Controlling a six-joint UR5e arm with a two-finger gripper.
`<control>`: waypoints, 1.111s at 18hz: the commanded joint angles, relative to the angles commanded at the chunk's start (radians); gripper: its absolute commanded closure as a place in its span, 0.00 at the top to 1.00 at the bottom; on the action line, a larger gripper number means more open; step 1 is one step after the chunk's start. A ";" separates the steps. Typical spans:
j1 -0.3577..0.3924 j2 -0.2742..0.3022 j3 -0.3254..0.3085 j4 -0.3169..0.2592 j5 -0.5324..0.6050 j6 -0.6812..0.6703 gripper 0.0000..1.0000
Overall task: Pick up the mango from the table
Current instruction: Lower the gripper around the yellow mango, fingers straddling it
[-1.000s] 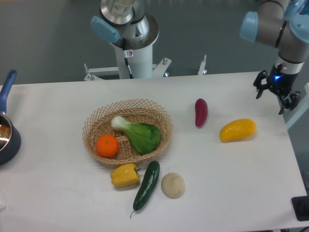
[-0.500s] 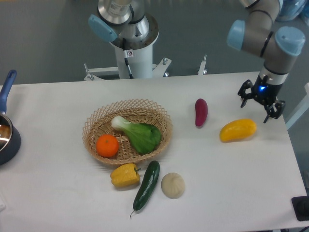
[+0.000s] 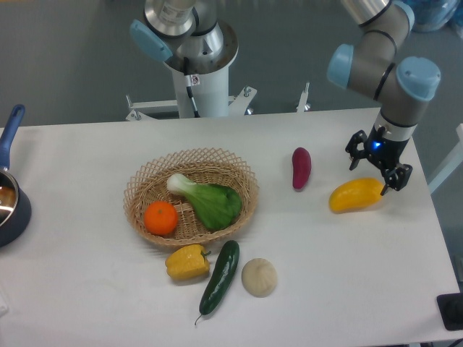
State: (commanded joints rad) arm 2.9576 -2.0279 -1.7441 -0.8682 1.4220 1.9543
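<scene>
The mango [image 3: 355,195] is a smooth yellow-orange oblong fruit lying on the white table [image 3: 340,282] at the right. My gripper [image 3: 377,169] hangs open just above and behind the mango's right end, its two black fingers spread apart, one to the upper left and one by the mango's right tip. It holds nothing.
A purple sweet potato [image 3: 301,168] lies left of the mango. A wicker basket [image 3: 144,189] holds an orange [image 3: 160,217] and bok choy [image 3: 206,200]. A yellow bell pepper [image 3: 187,262], a cucumber [image 3: 220,276] and a beige bun [image 3: 259,277] lie in front. A blue pot [image 3: 10,202] stands at the left edge.
My gripper has moved left and down from the table's far right edge to just over the mango's right end. It stays open. The mango has not moved.
</scene>
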 joint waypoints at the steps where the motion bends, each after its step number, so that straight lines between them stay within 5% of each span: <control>1: -0.006 -0.003 -0.003 0.000 0.000 -0.003 1.00; 20: -0.015 -0.025 -0.026 0.002 -0.002 -0.005 1.00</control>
State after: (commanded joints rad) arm 2.9422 -2.0525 -1.7702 -0.8667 1.4205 1.9497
